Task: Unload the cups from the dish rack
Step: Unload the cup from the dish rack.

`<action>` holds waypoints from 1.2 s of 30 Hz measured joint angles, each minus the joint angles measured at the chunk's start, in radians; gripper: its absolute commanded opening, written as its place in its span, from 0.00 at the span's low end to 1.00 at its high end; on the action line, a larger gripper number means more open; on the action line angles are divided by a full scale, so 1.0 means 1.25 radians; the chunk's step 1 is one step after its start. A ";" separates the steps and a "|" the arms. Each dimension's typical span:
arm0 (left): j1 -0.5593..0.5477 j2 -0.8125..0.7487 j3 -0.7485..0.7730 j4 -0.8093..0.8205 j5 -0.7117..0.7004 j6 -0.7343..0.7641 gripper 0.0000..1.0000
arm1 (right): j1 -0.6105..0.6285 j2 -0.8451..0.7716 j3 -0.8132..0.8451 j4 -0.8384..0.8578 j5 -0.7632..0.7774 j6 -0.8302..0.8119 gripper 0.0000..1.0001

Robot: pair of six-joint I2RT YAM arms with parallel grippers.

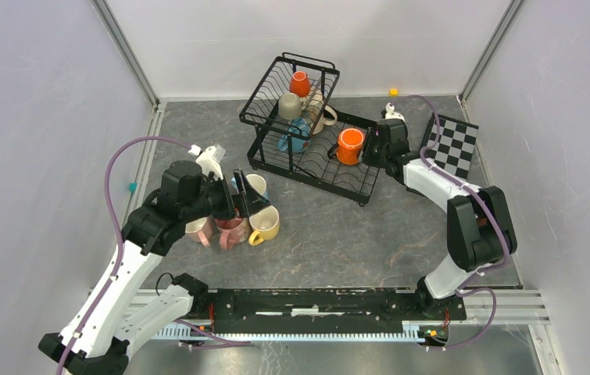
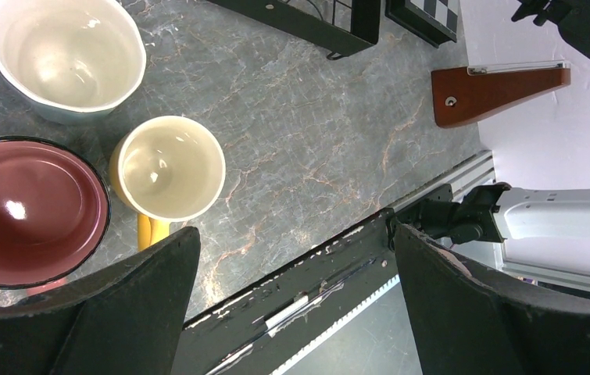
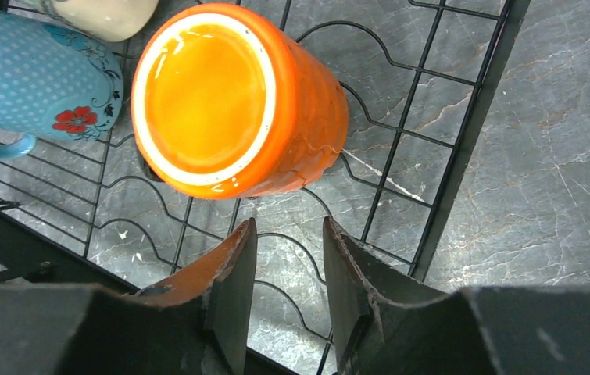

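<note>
Step in hand: picking from the lower tray of the dish rack (image 3: 463, 148). The right gripper (image 3: 289, 230) hangs over the tray wires, jaws narrowed to a slim gap with nothing between them. The orange mug (image 3: 237, 101) sits just ahead of the fingertips, base facing the gripper. The next move probably calls for advancing, pinching the mug, then lifting clear. A blue dotted mug (image 3: 33, 78) crowds the space ahead-left. The rack's edge bar runs to the right, with bare table (image 3: 557, 117) beyond. The left gripper (image 2: 295, 234) is spread wide and empty; the yellow mug (image 2: 168, 168) stands ahead-left of it, with free table ahead-right.
</note>
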 measured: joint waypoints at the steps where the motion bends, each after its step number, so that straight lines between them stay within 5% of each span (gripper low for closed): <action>1: 0.000 0.000 0.000 0.000 0.000 0.000 1.00 | -0.001 0.008 0.003 -0.002 0.001 0.000 0.40; 18: 0.000 -0.005 0.000 -0.004 -0.001 0.000 1.00 | -0.040 0.231 0.302 -0.075 -0.001 -0.036 0.42; 21: 0.000 -0.005 0.000 -0.006 -0.001 0.000 1.00 | -0.043 0.234 0.309 -0.078 -0.003 -0.037 0.49; 29: 0.000 -0.005 0.000 -0.006 -0.001 0.000 1.00 | -0.001 0.107 0.118 -0.029 0.007 -0.003 0.85; 36: 0.000 -0.008 0.000 -0.006 -0.001 0.000 1.00 | 0.084 0.091 0.095 0.041 0.060 0.067 0.97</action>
